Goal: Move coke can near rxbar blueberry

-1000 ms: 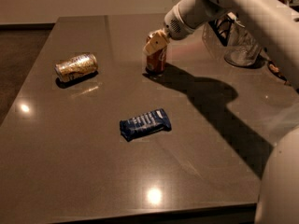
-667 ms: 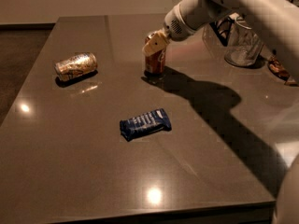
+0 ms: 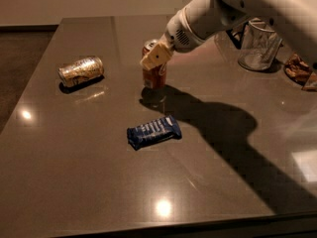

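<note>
1. Tabletop [image 3: 84, 182]: dark, glossy, carries all items.
2. Arm [image 3: 228, 9]: white, enters from the upper right and reaches down-left over the tabletop's far half, casting a broad shadow to the right of centre.
3. Clear glass vessel [image 3: 257, 46]: upright at the far right, behind the arm.
4. Pale gold-silver can [image 3: 80, 71]: lying on its side at the left, well apart from the other items.
5. Coke can [image 3: 154, 77]: upright, left of centre in the far half, its top under the gripper.
6. Rxbar blueberry [image 3: 154, 131]: flat on the tabletop, nearer the camera than the coke can, not touching it.
7. Gripper [image 3: 153, 58]: jaws clamped on the coke can's upper part.
</note>
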`<state>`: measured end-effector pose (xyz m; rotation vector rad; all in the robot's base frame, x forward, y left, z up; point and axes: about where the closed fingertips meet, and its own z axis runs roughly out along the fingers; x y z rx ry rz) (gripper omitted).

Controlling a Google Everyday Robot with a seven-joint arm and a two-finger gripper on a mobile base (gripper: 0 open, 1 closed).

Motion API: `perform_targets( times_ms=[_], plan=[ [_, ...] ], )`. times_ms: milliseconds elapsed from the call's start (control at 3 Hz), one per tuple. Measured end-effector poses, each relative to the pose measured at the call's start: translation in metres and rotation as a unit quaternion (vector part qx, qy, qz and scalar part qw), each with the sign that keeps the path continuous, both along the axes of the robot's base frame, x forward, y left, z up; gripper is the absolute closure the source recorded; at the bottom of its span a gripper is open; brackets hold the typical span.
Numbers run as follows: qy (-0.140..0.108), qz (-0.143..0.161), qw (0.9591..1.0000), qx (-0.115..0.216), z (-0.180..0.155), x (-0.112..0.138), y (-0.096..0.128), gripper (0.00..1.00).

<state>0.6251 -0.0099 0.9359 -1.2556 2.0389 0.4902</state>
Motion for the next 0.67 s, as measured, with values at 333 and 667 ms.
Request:
perform_targets(
  times_ms=[333, 667],
  plan=[
    [0.002, 0.026, 0.9996, -0.009, -0.003, -0.031, 0.011, 1.0],
    [0.004, 0.046, 0.9988, -0.02, -0.008, -0.053, 0.019, 1.0]
  ],
)
